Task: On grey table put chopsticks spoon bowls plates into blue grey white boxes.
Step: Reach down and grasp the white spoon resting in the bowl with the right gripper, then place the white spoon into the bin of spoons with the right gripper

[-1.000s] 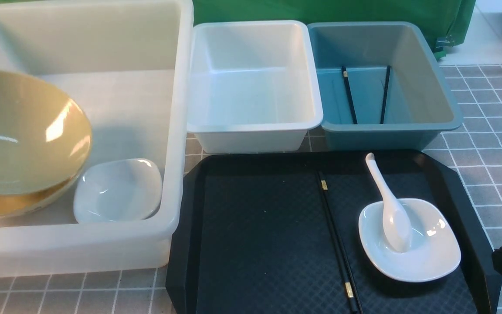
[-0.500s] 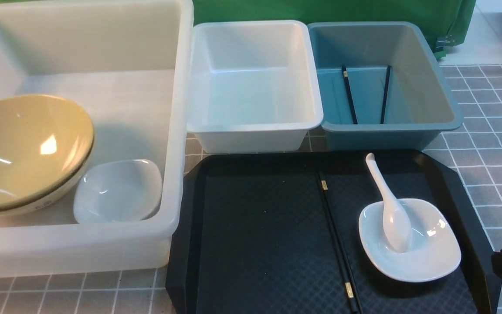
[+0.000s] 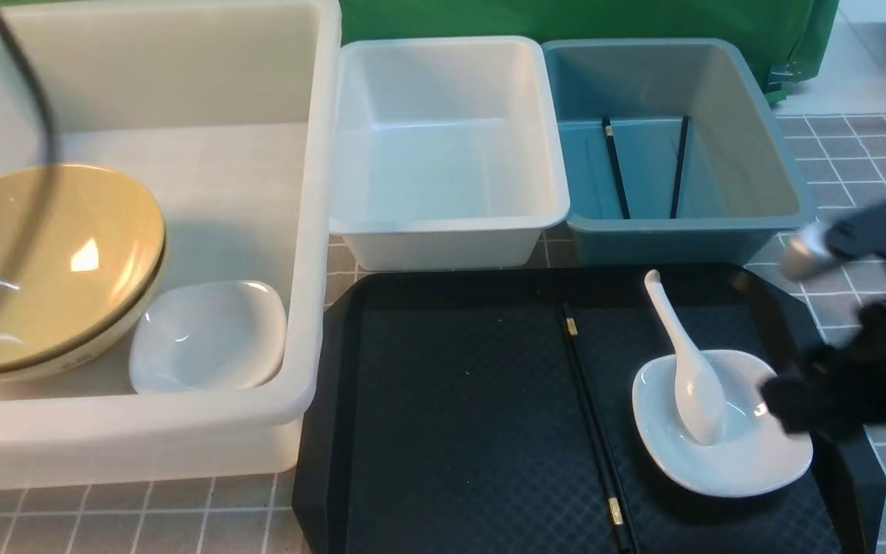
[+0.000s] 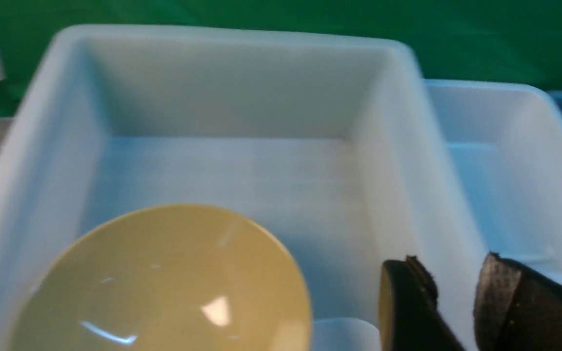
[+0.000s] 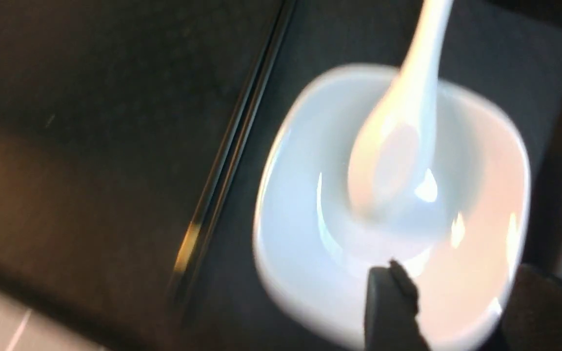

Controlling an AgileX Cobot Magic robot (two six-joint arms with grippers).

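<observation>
Two yellow bowls lie nested in the large translucent box, with a white plate beside them. My left gripper hangs above that box next to the bowls, its fingers slightly apart and nothing between them. On the black tray a second plate carries the spoon. My right gripper is open at this plate's right rim, one finger over the dish and one outside it. A pair of chopsticks lies on the tray. Two more chopsticks are in the blue box.
The white box stands between the large box and the blue one, with nothing in it. The black tray sits in front of them on the grey table. A dark cable hangs over the large box. Green cloth lies behind.
The upper bowl has dropped from a tilted, lifted pose onto the lower bowl and my left gripper has let it go. My right gripper has come in from the right edge to the plate and opened.
</observation>
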